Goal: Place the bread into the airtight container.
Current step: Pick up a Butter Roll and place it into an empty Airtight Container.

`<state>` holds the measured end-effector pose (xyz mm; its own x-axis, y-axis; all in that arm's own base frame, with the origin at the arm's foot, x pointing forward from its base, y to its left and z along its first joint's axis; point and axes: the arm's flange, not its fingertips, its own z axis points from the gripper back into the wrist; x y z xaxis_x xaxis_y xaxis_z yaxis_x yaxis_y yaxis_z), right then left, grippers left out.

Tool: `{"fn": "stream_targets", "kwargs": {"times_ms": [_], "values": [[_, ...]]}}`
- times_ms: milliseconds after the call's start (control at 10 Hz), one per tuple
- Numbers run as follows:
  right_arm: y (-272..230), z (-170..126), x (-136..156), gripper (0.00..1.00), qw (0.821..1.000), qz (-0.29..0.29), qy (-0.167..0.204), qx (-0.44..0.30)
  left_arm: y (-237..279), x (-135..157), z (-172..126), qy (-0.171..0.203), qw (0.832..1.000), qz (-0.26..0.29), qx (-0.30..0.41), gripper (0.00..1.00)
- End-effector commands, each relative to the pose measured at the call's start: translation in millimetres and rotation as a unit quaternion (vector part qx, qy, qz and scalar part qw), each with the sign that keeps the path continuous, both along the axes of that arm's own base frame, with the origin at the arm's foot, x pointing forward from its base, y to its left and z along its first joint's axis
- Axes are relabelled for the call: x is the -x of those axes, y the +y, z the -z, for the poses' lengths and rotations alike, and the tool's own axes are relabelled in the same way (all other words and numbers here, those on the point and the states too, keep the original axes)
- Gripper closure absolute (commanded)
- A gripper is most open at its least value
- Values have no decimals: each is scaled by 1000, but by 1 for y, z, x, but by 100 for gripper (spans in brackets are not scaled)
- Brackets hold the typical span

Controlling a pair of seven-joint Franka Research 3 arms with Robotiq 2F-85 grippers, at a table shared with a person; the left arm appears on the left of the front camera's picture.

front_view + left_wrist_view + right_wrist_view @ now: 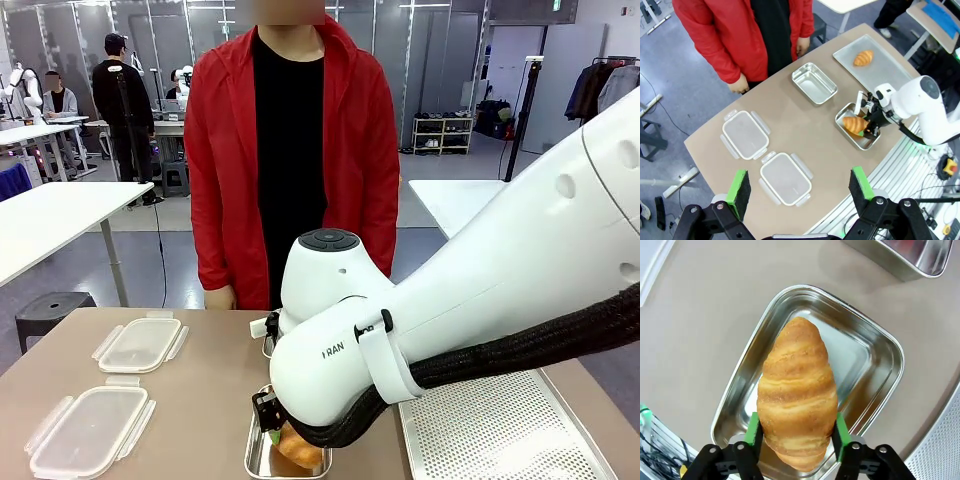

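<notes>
the croissant (797,390) is down in the steel container (795,288), askew to its long side, between the right gripper's (796,434) green pads (pinching or merely flanking, i cannot tell), while the left gripper (800,186) hangs spread and empty above the table.

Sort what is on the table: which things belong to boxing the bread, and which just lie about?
In use: croissant between the right fingers, steel box under it.
Lying about: empty steel box, two lids, tray, second croissant.
</notes>
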<state>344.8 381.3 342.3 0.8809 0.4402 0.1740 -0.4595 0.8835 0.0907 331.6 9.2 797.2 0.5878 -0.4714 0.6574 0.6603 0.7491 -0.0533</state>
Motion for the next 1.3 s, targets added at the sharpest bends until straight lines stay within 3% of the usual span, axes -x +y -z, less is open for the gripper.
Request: {"fn": "stream_targets", "kwargs": {"times_ms": [0, 1200], "values": [[2, -3, -5, 0, 1000, 1, -1, -12, -1, 2, -1, -1, 1000, 6, 3, 0], [0, -1, 0, 0, 1000, 1, 1, -1, -1, 2, -1, -1, 1000, 6, 3, 0]]}}
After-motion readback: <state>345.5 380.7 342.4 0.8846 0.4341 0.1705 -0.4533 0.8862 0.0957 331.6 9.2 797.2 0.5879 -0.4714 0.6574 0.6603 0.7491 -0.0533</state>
